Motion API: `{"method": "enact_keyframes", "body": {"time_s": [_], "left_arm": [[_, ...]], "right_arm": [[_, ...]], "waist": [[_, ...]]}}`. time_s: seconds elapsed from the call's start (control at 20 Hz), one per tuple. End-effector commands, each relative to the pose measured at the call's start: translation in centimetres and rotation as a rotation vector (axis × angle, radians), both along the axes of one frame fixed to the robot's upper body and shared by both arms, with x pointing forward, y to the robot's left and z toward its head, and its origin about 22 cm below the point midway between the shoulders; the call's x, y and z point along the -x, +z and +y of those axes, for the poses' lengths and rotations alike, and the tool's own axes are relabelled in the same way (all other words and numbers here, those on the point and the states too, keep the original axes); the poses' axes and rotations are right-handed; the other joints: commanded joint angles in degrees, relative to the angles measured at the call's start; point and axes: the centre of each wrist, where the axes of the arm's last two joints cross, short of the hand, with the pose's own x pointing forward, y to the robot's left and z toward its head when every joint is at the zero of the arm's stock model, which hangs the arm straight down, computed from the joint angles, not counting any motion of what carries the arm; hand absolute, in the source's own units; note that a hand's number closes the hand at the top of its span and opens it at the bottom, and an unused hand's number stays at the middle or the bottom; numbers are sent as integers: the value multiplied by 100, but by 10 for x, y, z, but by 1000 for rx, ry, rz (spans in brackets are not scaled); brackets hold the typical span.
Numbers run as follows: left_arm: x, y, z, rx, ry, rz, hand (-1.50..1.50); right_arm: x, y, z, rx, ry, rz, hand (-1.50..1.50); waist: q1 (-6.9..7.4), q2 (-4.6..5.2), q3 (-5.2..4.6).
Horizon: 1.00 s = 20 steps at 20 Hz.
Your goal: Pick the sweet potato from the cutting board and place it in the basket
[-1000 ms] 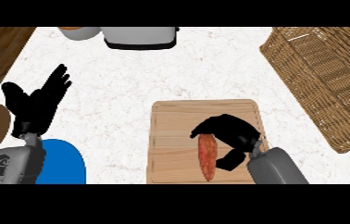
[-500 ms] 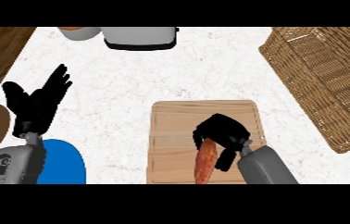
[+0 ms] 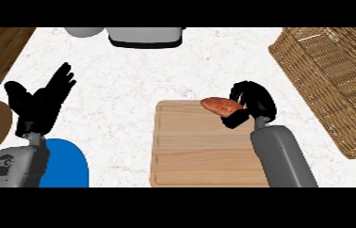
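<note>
Since a moment ago the right hand (image 3: 252, 104) has carried the sweet potato (image 3: 221, 106) from the middle of the cutting board (image 3: 201, 151) up to its far right corner, fingers curled round the potato's right end so it juts out to the left. At the right edge the wicker basket (image 3: 321, 76) stands well apart from the potato, with nothing visible inside it. At the left, the left hand (image 3: 40, 102) rests open, fingers up, above a blue plate (image 3: 66, 168).

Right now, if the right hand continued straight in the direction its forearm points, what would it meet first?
The right hand, curled round the sweet potato, points up the picture. Beyond it lies only bare counter; the way looks free. The basket stays to its right. Height is unclear.
</note>
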Motion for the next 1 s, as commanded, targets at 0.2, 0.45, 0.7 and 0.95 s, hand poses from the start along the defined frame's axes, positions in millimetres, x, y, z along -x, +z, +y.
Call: {"method": "enact_keyframes", "body": {"time_s": [0.2,0.45,0.7,0.95], "left_arm": [[-11,9,-28,8,-100,-15,0],[-15,8,-33,-10,-119,-16,0],[-14,6,-33,10,-85,1,0],[-14,3,-28,-2,-68,9,0]], "right_arm": [[-53,76,22,-216,-550,-249,150],[-75,121,65,-225,-616,-561,150],[-92,163,103,-173,-735,-661,150],[-108,206,124,-95,-816,-662,150]], "waist": [[620,51,33],[637,72,1],[405,-22,-10],[331,9,-11]]}}
